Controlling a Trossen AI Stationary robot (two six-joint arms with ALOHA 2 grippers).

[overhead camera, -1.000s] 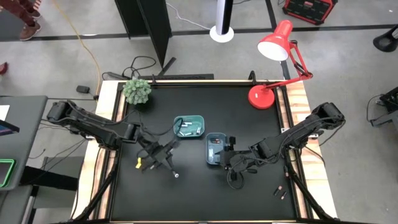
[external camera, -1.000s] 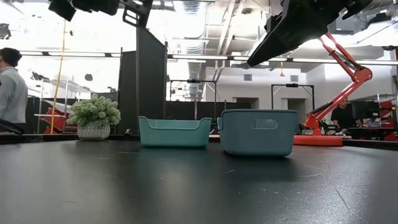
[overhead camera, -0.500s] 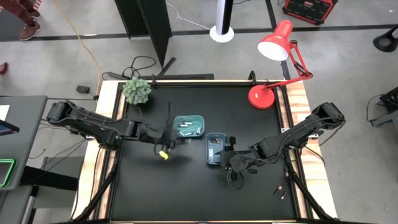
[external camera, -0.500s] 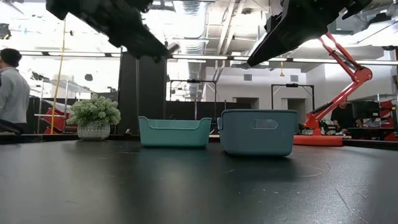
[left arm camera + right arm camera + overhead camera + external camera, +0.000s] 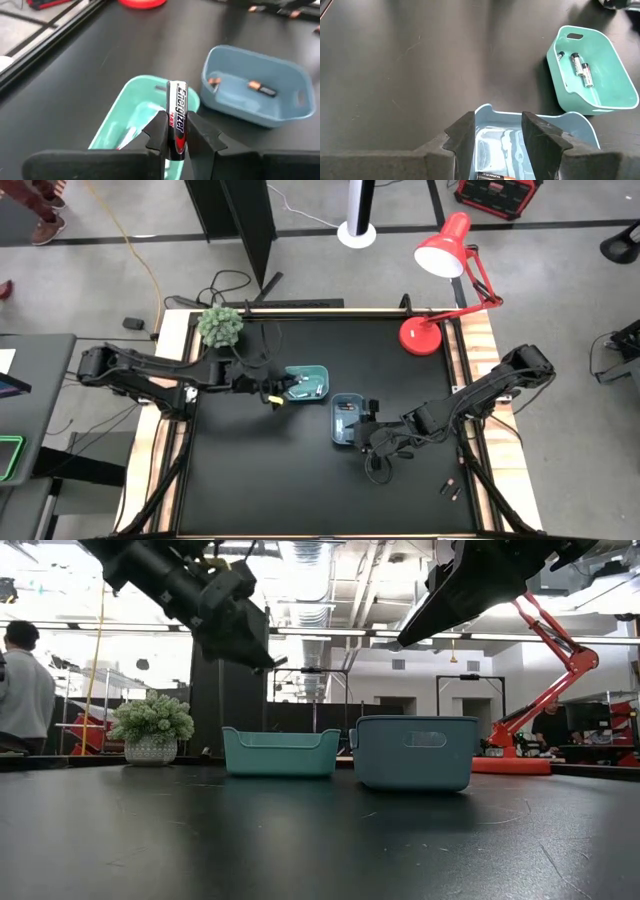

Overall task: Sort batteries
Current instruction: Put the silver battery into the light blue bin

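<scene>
Though room bright, table black (matte).

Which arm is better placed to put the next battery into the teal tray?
The left. Its hand already grips a silver-and-black cylindrical battery right above the teal rectangular plastic tray. The right hand is open and empty over the blue rectangular plastic tray.

Battery cut off by edge

A teal tray and a blue tray sit side by side mid-table. A potted plant and a red desk lamp occupy the far corners. A person stands beyond.
</scene>
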